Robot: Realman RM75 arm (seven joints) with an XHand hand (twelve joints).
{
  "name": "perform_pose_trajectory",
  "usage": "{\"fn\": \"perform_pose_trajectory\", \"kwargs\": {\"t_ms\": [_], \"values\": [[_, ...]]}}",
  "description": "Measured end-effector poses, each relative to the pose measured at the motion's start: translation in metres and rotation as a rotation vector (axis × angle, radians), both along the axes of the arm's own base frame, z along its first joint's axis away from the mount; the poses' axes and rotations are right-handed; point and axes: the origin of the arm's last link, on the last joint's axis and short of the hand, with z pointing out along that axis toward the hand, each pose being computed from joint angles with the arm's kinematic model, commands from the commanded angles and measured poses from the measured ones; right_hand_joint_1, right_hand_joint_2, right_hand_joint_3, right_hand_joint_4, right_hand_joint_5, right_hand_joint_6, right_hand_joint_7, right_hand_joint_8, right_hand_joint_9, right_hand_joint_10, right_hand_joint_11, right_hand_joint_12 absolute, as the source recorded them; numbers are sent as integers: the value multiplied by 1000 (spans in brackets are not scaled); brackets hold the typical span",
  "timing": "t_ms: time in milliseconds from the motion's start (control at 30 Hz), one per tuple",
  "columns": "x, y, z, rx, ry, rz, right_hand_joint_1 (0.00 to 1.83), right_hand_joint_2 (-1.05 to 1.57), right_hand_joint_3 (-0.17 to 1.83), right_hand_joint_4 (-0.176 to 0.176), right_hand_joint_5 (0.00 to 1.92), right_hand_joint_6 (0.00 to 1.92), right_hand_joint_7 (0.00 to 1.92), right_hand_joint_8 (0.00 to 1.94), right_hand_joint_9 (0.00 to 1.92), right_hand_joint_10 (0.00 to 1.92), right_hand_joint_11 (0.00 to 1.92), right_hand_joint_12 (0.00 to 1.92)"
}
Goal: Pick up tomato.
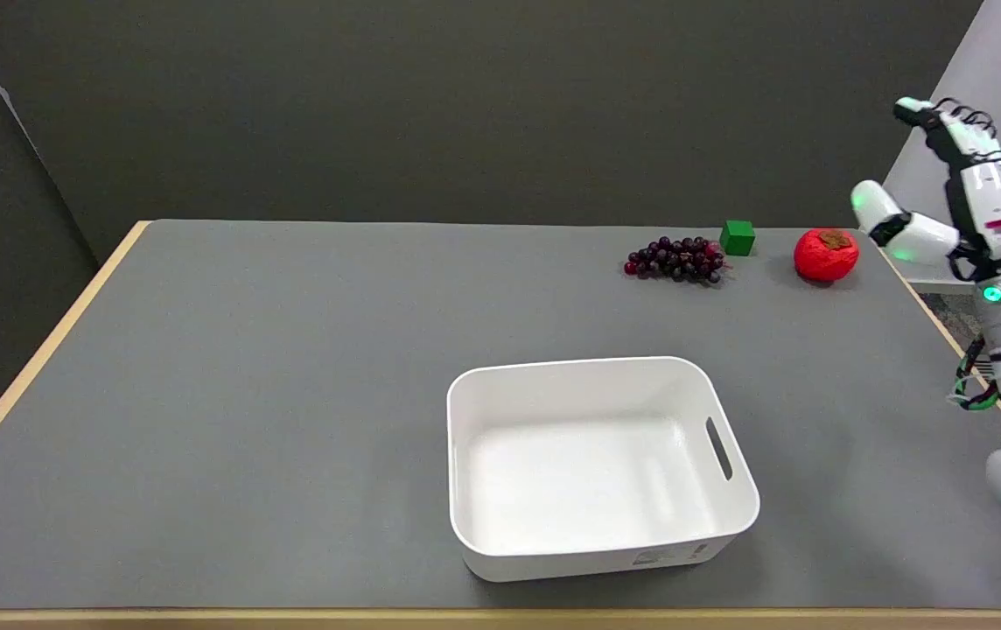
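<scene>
One red tomato (826, 255) sits at the desk's (290, 394) upper right; the empty, spread hand (947, 206) hovers beside it (likely light, smooth: grasp around its sides).

Grey desk (247, 394) with four things on it.
A white bin (598, 542) sits near the front edge; along the far right edge lie grapes (675, 260), a green cube (738, 237) just beside them, and a red tomato (826, 255).
</scene>
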Motion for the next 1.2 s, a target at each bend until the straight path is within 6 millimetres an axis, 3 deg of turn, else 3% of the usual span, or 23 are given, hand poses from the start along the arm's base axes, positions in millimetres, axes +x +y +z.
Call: {"fn": "perform_pose_trajectory", "kwargs": {"t_ms": [400, 800, 1200], "values": [[-2, -42, 18, -163, 65, -221, 292, 557, 948, 84, 193, 473, 220, 340, 61, 630, -1, 1069], [-20, -89, 31, -227, 86, -439, 254, 551, 944, 99, 196, 473, 222, 320, 88, 605, 0, 1092], [-37, -117, 45, -295, 93, -618, 263, 553, 939, 104, 193, 469, 220, 313, 97, 590, -1, 1102]]}}
